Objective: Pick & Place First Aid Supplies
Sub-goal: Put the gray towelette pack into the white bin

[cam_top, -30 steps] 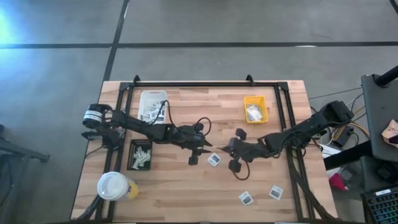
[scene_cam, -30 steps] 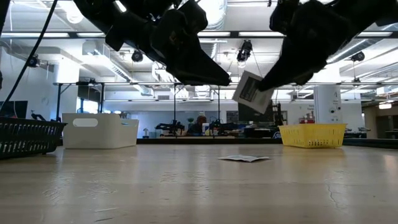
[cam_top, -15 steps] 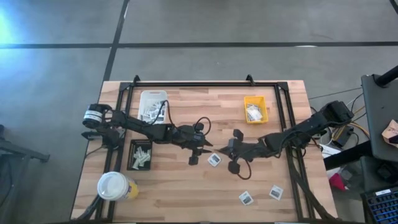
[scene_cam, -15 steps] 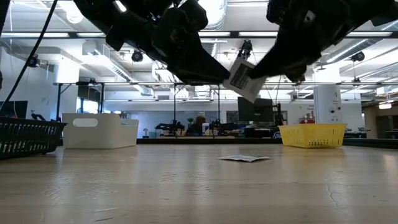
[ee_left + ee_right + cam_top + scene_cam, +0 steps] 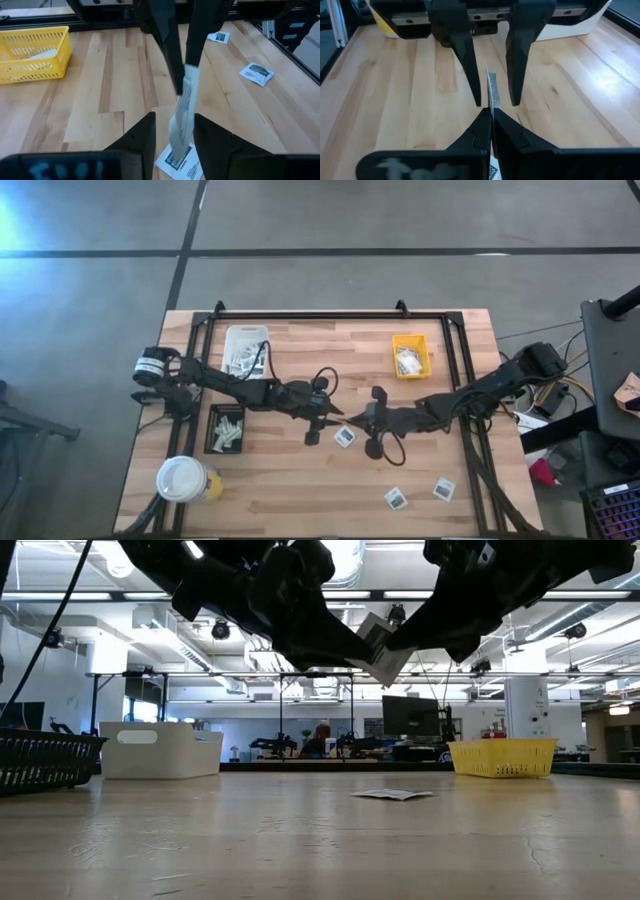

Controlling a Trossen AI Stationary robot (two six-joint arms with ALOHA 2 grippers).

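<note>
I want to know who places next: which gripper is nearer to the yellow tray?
Right. The right gripper, shut on a packet, is some way to the front left of the yellow tray; the open left gripper faces it, farther off.

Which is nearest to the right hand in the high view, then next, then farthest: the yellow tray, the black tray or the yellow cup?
From the right hand:
1. Yellow tray, at the table's far side.
2. Black tray, on the left arm's side.
3. Yellow cup, at the near left corner.

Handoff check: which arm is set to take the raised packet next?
Left. The right gripper pinches the packet edge-on above the table, and the left gripper's open fingers already straddle it.
</note>
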